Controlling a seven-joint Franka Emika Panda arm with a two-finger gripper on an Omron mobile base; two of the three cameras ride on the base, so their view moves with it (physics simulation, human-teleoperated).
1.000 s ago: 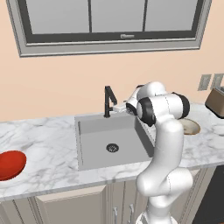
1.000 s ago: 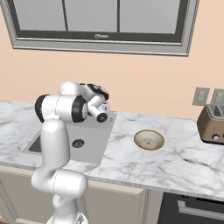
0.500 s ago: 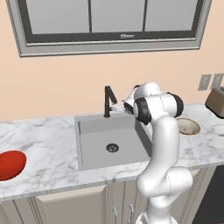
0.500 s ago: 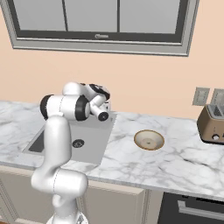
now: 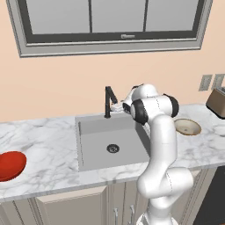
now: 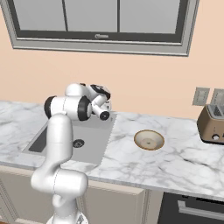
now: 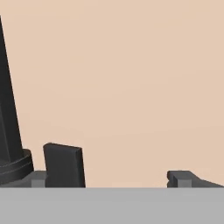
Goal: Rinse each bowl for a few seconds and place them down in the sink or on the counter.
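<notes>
Tool [image 7: 118, 177] sits spread apart and empty beside the faucet [image 5: 108, 100]; you're likely turning on water, then fetch the red bowl [image 5: 10, 165] or tan bowl [image 5: 187, 127].

Arm pulled in tighter toward faucet [image 5: 107, 100] at frame centre; elbow swung left in left base view. Gripper [image 5: 117, 107] now closer to faucet. Jaws unchanged wide.

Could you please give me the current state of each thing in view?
red bowl: upright on the counter, left of the sink.
beige bowl: upright on the counter, right of the sink.
faucet: no water visible.
end effector: open, empty, beside the faucet.
</notes>
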